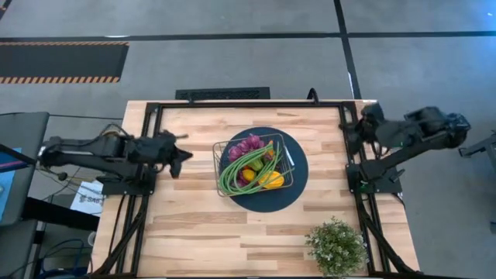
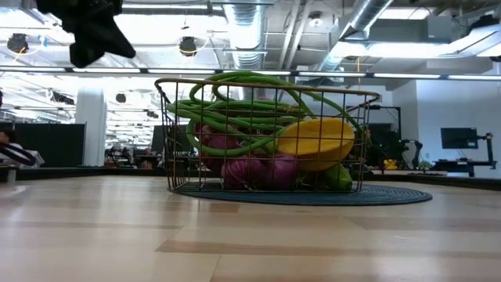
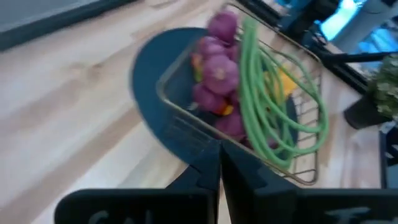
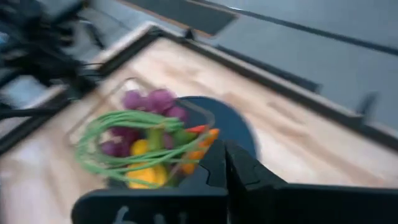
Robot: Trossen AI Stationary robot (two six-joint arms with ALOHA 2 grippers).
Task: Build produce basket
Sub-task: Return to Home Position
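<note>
Basket is full, mid-table

My left gripper, pinched closed and empty, hangs near its left side. It rests on the blue plate with produce inside. My right gripper, closed and empty too, is farther off, on the right.

In the middle of the high view, the wire basket sits on the round plate, which lies on the table. Inside the basket, the red onions lie upper left, the long beans run diagonally across, and the lemon lies lower right. The potted plant stands at the table's lower right.
</note>
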